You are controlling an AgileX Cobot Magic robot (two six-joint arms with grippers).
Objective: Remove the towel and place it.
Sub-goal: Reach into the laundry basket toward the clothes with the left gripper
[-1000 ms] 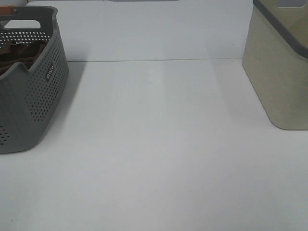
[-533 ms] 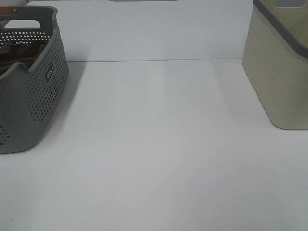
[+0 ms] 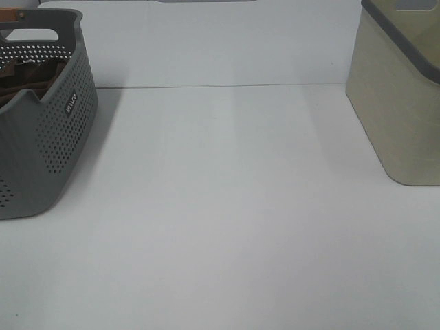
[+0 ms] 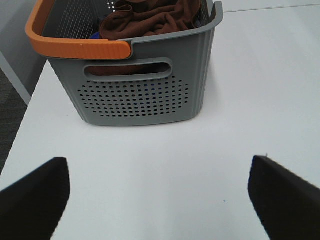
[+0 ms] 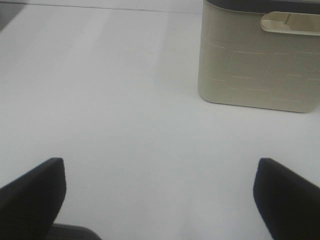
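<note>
The dark brown towel (image 4: pixel 150 19) lies bunched inside a grey perforated basket (image 4: pixel 145 97) with an orange handle. In the exterior high view the basket (image 3: pixel 48 151) stands at the far left, with a strip of the towel (image 3: pixel 27 75) showing over its rim. My left gripper (image 4: pixel 159 200) is open and empty above the white table, short of the basket. My right gripper (image 5: pixel 160 200) is open and empty above the table, short of a beige bin (image 5: pixel 257 60). Neither gripper shows in the exterior high view.
The beige bin (image 3: pixel 402 96) with a dark grey rim stands at the far right. A bit of blue cloth (image 4: pixel 95 35) shows in the basket beside the towel. The white table (image 3: pixel 227 206) spans between basket and bin; its left edge drops to a dark floor (image 4: pixel 10 100).
</note>
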